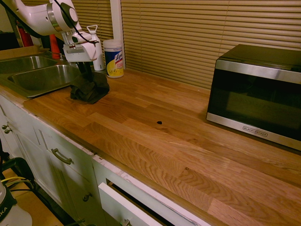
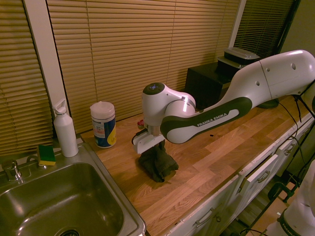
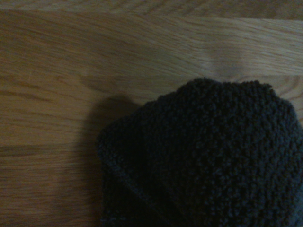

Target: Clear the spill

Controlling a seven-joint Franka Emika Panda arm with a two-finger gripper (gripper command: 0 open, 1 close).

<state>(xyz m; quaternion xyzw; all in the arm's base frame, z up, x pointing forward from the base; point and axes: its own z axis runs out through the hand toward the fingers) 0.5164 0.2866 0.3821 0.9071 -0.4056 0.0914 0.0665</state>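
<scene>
no spill clearly visible; fingers [image 1: 86, 75] clamped on dark rag [image 1: 89, 88]; rag on counter [image 1: 188, 146]

One exterior camera looks down the wooden counter [image 1: 155, 141] from the sink [image 1: 42, 77] end. The other faces it from opposite, sharing the counter. The wrist camera looks straight down, close.

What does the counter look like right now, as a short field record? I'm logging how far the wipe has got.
cloth: dark rag, bunched, on the wooden counter near the sink
gripper: gripper down on the rag from above; jaws hidden in the cloth
spill: none clearly visible; the small dark spot mid-counter, apart from the rag, is a mark in the wood
behind rag: wipes canister, white bottle
far end: microwave
</scene>
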